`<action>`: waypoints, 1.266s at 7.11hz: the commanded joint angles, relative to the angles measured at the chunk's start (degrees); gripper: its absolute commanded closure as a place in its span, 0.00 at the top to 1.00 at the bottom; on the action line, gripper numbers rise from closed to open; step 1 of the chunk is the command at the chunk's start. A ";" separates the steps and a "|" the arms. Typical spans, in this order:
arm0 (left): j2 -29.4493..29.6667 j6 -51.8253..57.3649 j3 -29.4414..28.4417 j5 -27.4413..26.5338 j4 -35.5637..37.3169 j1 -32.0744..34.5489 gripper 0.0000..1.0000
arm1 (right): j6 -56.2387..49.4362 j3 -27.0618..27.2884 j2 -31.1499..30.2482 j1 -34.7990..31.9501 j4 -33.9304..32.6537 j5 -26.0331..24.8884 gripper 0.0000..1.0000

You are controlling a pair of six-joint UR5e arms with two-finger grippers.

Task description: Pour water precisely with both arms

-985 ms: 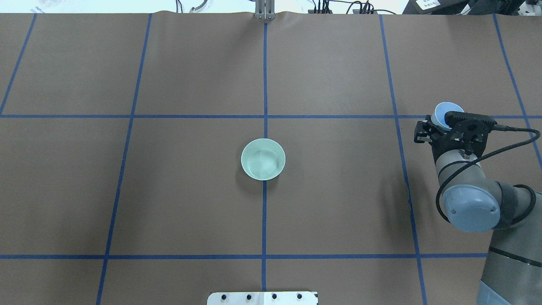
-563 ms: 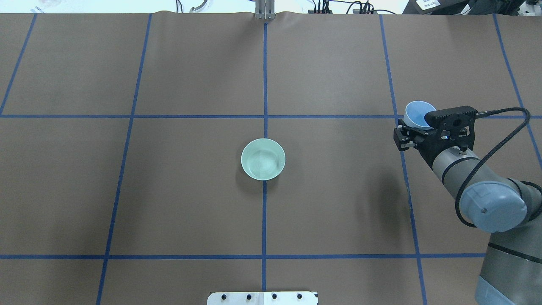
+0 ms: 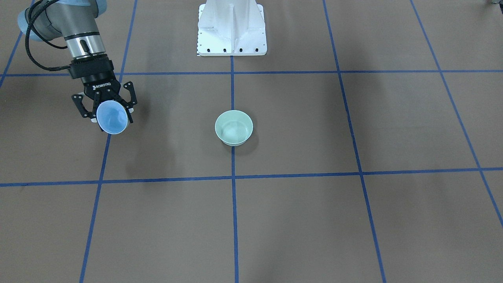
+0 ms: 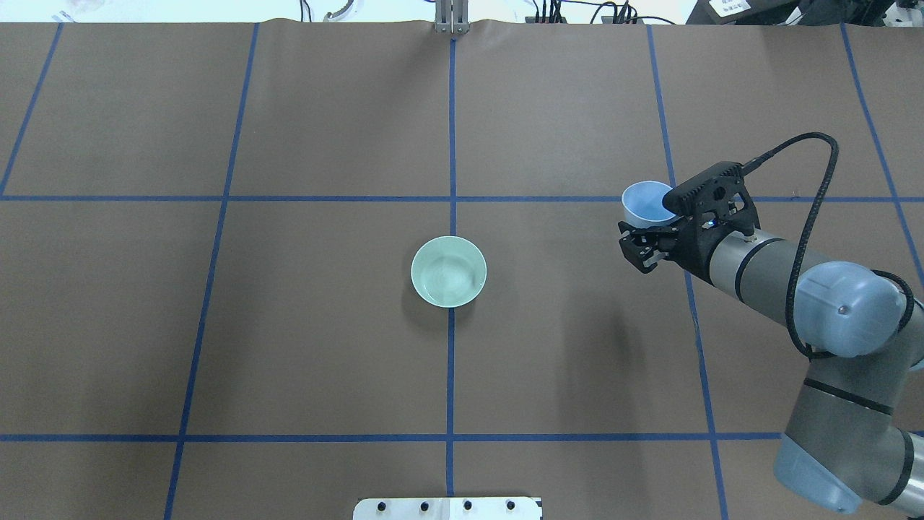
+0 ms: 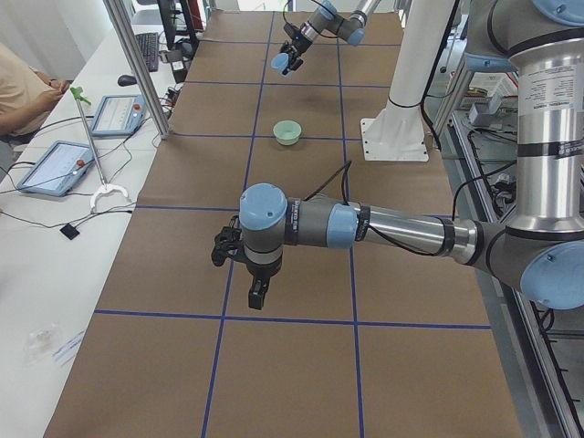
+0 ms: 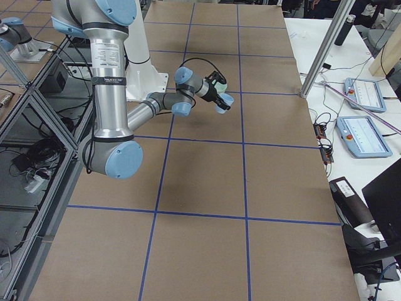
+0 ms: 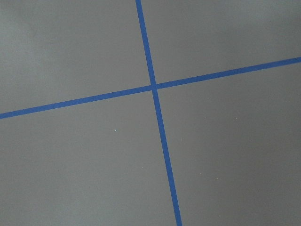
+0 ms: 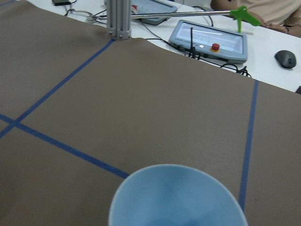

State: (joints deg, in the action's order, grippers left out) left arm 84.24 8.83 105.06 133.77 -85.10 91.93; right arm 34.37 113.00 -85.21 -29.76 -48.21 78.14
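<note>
Front-facing: blue cup (image 3: 112,117) is clamped in right gripper (image 3: 107,113) at frame left — green bowl (image 3: 234,126) is set at centre, well apart | Overhead: cup is held right of the bowl; water cannot be made out in either | Left side: left gripper (image 5: 257,292) is seen high over table (image 5: 301,365) — open or closed cannot be told

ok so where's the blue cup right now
In the overhead view the blue cup is on the right side, held in the right gripper beside a blue tape line, well to the right of the green bowl.
</note>
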 commanded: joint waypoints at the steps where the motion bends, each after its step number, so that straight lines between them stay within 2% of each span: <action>1: -0.13 -0.04 -0.29 0.00 0.02 0.00 1.00 | -8.08 -2.33 5.47 -0.20 0.05 6.80 0.00; 2: -0.13 -0.04 -0.38 0.00 0.02 0.00 1.00 | -8.78 -2.34 5.58 -0.21 -0.47 10.24 0.00; 3: -0.13 -0.04 -0.46 0.00 0.02 0.00 1.00 | -8.79 -2.61 6.19 0.49 -1.61 10.88 0.00; 6: -1.71 -0.04 -0.20 1.94 -0.16 0.09 1.00 | -8.09 -3.31 18.38 3.13 -23.80 10.89 0.00; 9: -1.89 -0.04 -0.46 1.94 -0.07 0.17 1.00 | -8.09 -5.14 23.92 4.63 -33.23 10.89 0.00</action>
State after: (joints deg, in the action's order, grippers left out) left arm 82.45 8.79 104.67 135.66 -85.18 92.05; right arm 26.28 109.10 -64.10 -25.64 -77.26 89.03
